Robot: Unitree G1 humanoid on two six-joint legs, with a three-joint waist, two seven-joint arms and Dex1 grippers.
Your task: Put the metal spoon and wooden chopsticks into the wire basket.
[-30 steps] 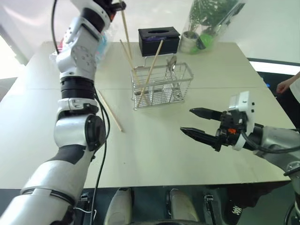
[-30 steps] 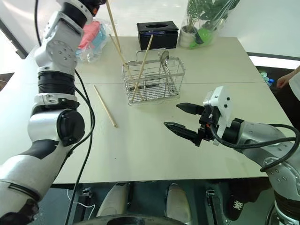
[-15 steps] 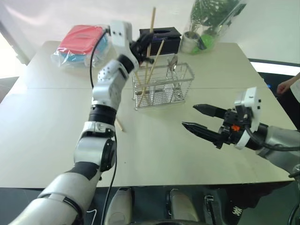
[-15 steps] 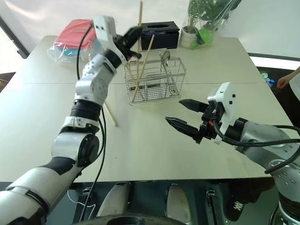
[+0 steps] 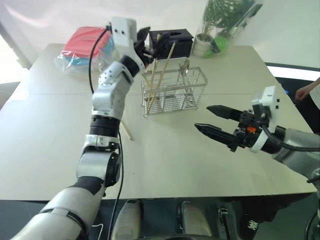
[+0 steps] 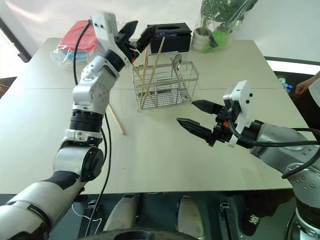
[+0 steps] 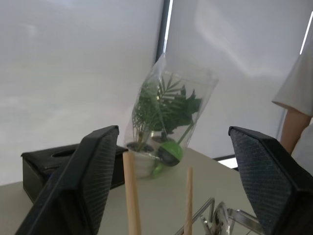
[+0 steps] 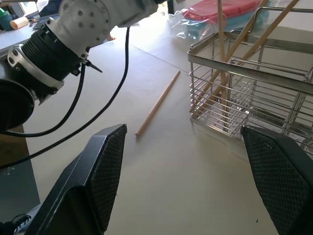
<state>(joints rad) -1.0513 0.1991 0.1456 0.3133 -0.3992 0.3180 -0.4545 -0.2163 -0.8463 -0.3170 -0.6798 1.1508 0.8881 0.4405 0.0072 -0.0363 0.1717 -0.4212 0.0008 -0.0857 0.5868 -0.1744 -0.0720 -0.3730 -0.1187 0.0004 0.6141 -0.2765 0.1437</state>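
1 chopstick (image 6: 115,119) lies flat on the counter (image 6: 160,150), long axis running away, nearer the left end effector (image 6: 133,34), open and empty above the basket (image 6: 165,85). Right end effector (image 6: 194,118) open, empty. 3 chopsticks (image 6: 149,70) and spoon (image 6: 176,64) stand inside.

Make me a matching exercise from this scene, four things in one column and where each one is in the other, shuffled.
Things:
1. shiny silver metal spoon
2. lone pale wooden chopstick
3. black rectangular tissue box
4. red and blue bundle in clear plastic

Places:
A. flat on the table beside the silver wire basket
B. at the table's far left corner
C. standing inside the basket
D. just behind the basket

Pairs: 1-C, 2-A, 3-D, 4-B
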